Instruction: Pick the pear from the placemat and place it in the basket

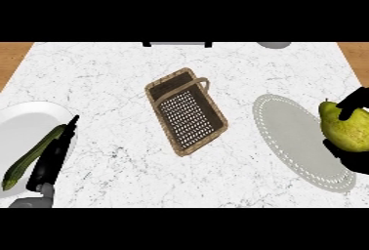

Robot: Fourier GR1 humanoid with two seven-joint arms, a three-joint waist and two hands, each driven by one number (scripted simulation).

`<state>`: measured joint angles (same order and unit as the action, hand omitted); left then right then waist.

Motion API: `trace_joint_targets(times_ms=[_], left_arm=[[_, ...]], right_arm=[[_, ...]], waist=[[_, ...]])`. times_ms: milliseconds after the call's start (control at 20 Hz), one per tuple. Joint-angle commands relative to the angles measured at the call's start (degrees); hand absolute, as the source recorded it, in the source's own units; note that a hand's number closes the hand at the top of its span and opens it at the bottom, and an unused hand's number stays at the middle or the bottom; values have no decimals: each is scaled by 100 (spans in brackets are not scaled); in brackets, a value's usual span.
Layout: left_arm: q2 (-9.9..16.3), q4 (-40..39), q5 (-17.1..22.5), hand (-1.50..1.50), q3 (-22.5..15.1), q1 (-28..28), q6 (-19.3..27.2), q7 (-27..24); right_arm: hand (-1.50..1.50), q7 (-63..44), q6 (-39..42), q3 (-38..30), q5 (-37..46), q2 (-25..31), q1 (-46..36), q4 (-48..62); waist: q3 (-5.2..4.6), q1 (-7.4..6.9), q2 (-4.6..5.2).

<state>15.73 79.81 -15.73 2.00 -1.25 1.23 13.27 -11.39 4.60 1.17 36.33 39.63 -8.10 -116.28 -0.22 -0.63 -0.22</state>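
One marble counter (108, 73) carries all items. White plate (22, 117) at left holds a cucumber (29, 158). Grey oval placemat (296, 136) lies bare at right. Wicker basket (186, 112), centre, holds nothing. Right hand (355, 105) curls round the pear (344, 128), over the placemat's right edge. Left hand (54, 154) rests beside the cucumber, fingers straight.

Beside the placemat (299, 139), your right hand (355, 105) and the pear (344, 128) are cut off by the picture's right edge.
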Motion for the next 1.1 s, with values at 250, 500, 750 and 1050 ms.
trace_joint_targets(times_ms=[250, 500, 750, 1050], left_arm=[[-31, 74, 16, 0, 22, 231, -61, -107], [4, -52, 22, 0, 128, 102, -60, -172], [85, -428, -21, 0, 249, -212, -90, -260], [-205, 90, -124, 0, -22, 109, -21, -16]], right_arm=[[150, -1279, 2064, -1486, -2752, 870, -1969, -747], [150, -2392, 2381, -1425, -4161, 936, -3058, -317], [150, -3480, 2314, -1248, -5102, 1157, -4136, -134], [150, -4589, 1901, -68, -5225, 852, -5611, 356]], waist=[[10, 52, -7], [7, 22, 1], [5, 46, 3], [0, -62, 2]])
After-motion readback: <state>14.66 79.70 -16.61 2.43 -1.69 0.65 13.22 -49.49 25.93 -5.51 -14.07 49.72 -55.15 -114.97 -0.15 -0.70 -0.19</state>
